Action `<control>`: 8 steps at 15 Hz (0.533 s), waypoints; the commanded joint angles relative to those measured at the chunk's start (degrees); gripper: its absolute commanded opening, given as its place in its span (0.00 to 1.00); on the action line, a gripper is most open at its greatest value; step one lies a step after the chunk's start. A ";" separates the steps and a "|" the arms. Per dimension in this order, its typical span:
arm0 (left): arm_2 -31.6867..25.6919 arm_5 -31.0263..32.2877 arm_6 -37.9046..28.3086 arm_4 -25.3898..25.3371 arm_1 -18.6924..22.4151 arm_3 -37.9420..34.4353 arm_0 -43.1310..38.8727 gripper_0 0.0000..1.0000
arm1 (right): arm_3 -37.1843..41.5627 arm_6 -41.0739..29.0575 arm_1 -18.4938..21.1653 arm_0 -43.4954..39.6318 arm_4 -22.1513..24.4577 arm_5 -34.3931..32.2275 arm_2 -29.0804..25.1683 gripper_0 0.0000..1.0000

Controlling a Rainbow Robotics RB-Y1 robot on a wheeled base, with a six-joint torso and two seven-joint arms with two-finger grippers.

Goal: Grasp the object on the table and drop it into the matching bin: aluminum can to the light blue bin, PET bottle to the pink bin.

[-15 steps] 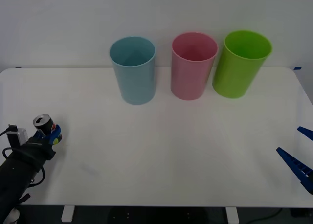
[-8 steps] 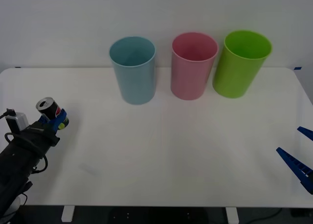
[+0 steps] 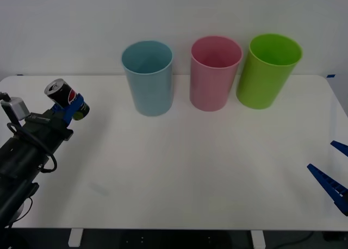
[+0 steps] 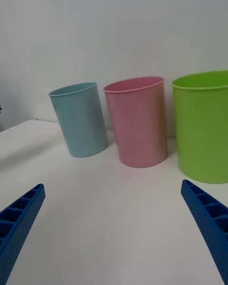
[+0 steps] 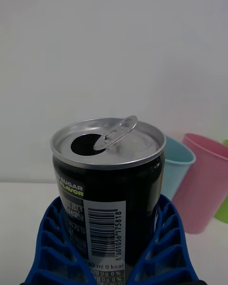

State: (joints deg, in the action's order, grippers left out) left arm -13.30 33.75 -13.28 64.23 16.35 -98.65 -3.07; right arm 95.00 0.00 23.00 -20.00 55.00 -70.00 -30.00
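Since a second ago the left gripper (image 3: pixel 69 109) has carried the can (image 3: pixel 63 94) up off the table (image 3: pixel 179 162) and toward the bins; earlier it sat lower and nearer the robot's edge. Now the can hangs above the table's left side, well apart from the blue bin (image 3: pixel 148 78), tilted a little with its silver top leaning away from the bins.

In the left wrist view the blue ribbed fingers (image 5: pixel 50 240) wrap both sides of the can (image 5: pixel 108 190) at its lower body, clamped on it. The tab is lifted and the mouth open, so the can is likely empty or nearly so: light, thin-walled, easy to dent under a hard squeeze, and smooth enough to slip. A hold around mid-body, as here, suits it; the rim and tab are poor places to grip.

The right gripper (image 3: pixel 333 178) waits over the table's right edge, fingers spread wide.

The pink bin (image 3: pixel 215 72) and green bin (image 3: pixel 268 69) stand just beside the blue one.
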 commanded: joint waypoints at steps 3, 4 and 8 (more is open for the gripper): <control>-0.06 1.41 -4.82 5.38 0.00 -1.55 5.71 0.00 | 0.00 0.00 0.00 0.00 0.00 0.00 0.00 1.00; -0.06 1.94 -5.09 6.43 0.00 -1.46 7.20 0.00 | 0.00 0.00 0.00 0.00 0.00 0.00 0.00 1.00; 0.11 3.69 -6.32 9.68 0.00 4.43 15.99 0.00 | 0.00 0.00 0.00 0.00 0.00 0.00 0.00 1.00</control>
State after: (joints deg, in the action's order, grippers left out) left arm -13.13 36.98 -19.57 73.33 16.35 -95.82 11.13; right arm 95.00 0.00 23.00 -20.00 55.00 -70.00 -30.00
